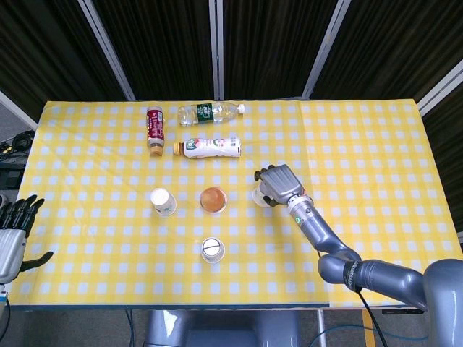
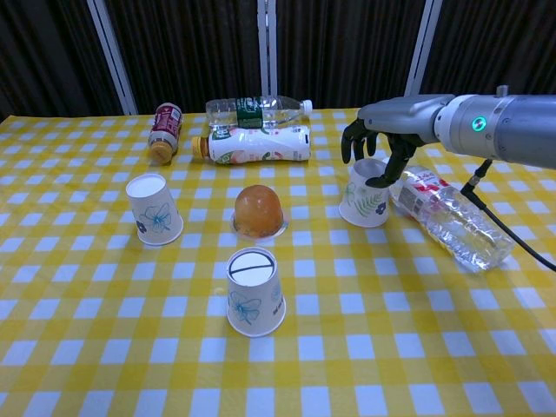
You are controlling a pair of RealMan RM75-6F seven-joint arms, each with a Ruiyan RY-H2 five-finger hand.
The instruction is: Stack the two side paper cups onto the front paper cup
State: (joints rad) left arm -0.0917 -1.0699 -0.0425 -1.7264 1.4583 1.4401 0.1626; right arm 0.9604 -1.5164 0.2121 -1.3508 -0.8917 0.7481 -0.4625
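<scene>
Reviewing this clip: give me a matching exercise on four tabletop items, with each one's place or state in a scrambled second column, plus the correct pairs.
Things:
1. Right-side white paper cup with a leaf print
2. Clear plastic water bottle with a red label
3. Orange dome-shaped jelly cup
4. Front white paper cup with a flower print

Places or states:
A. Upside down, nearest the camera, untouched
B. Between the two side cups
C. Lying on its side, right of the cups
D. Under the right hand's curled fingers

Pairs: 1-D, 2-C, 3-B, 4-A

Checked table [image 2: 78, 365] w/ cups [image 2: 255, 293], bottles [image 2: 259, 144], orange dome [image 2: 258, 211].
</scene>
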